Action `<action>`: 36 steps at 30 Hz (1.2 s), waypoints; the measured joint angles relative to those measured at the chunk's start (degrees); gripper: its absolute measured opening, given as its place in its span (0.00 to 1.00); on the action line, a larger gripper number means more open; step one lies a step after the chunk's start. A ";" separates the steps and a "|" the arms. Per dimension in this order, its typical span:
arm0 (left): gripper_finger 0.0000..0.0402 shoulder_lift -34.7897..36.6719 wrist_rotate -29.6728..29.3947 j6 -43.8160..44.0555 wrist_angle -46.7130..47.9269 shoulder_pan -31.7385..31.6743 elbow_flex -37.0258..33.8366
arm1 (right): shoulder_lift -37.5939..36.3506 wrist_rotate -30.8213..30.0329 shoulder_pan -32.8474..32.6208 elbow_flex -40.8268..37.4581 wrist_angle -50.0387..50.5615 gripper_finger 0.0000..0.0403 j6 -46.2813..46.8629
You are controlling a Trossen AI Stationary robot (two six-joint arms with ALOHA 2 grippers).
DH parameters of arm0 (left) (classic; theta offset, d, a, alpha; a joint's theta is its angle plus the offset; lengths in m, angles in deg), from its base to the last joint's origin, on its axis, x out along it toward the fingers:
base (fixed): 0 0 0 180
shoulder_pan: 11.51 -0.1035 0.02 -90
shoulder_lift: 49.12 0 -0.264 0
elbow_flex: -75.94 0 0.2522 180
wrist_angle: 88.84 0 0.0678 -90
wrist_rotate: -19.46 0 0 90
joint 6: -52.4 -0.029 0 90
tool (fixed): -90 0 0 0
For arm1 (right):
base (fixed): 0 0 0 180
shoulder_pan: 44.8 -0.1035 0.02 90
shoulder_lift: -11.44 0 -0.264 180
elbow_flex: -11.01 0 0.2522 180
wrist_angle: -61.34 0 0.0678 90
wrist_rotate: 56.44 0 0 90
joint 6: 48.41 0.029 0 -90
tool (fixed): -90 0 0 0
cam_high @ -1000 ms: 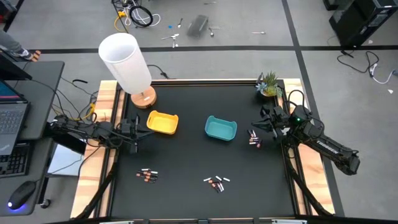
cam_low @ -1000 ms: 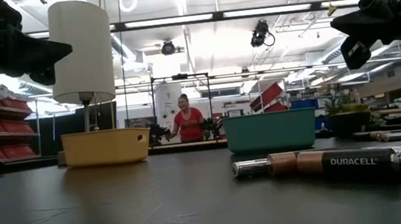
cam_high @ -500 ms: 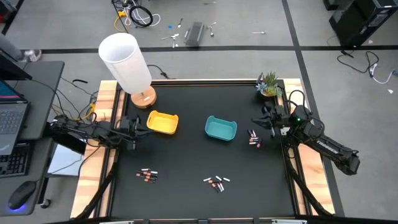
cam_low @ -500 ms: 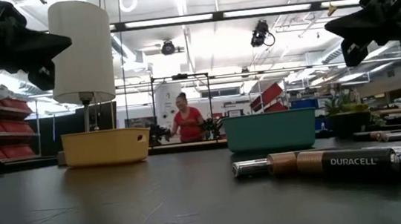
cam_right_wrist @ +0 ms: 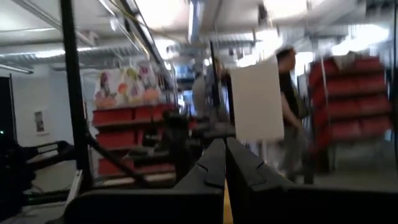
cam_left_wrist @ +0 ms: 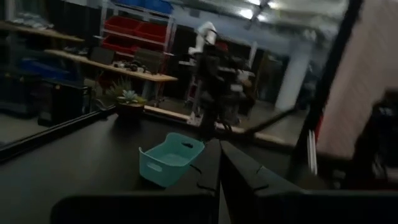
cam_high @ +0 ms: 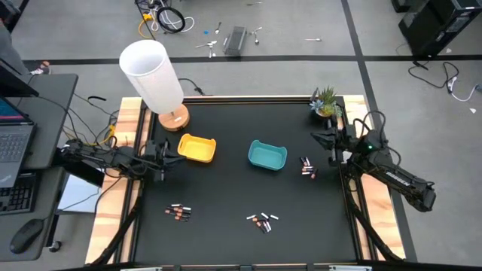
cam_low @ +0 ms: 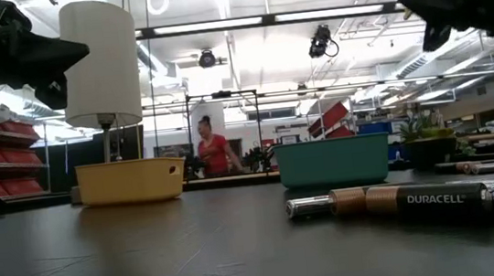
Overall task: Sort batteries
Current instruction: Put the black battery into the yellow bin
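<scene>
right gripper (cam_high: 316,135) empty, fingers together, near plant; needs opening wide, then dropping onto batteries (cam_high: 306,168) beside teal tray (cam_high: 267,155). left gripper (cam_high: 178,156) together too, parked by yellow tray (cam_high: 197,148).

Two dark, slim robot arms, each ending in a narrow two-finger gripper.

Both arms are black all over, built of jointed tubular links that thicken into blocky housings behind each pincer. The left gripper (cam_high: 175,157) has thin black cables running along the link behind it, trailing back toward a boxy base. Behind the right gripper (cam_high: 316,136) a black cable loops up over the wrist housing, and a small green light glows on the body just behind that loop. In each wrist view the fingers (cam_left_wrist: 239,177) are flat, matte black, tapering blades, pressed together along a straight seam, rising from a wide dark crossbar.
</scene>
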 joint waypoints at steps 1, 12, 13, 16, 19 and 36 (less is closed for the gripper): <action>0.05 0.02 -0.63 1.46 -0.37 0.00 0.00 | 0.00 -0.45 -0.02 0.01 -1.87 0.01 0.34; 0.05 -0.76 -1.14 14.76 0.66 -0.02 -0.01 | -0.02 3.47 -2.26 0.02 -13.88 0.00 8.69; 0.05 -0.76 -1.14 15.39 0.60 -0.02 -0.01 | -0.02 3.67 -2.68 0.02 -14.20 0.00 8.65; 0.05 -0.76 -1.14 16.39 0.74 -0.02 -0.02 | -0.02 4.05 -3.63 0.02 -16.66 0.00 4.86; 0.05 -0.76 -1.16 15.80 1.94 -0.02 -0.01 | -0.01 2.72 -4.09 0.02 -16.54 0.00 -0.19; 0.05 -0.98 0.55 13.95 2.19 0.00 -0.02 | 3.97 -1.04 -6.33 2.19 -1.80 0.11 8.93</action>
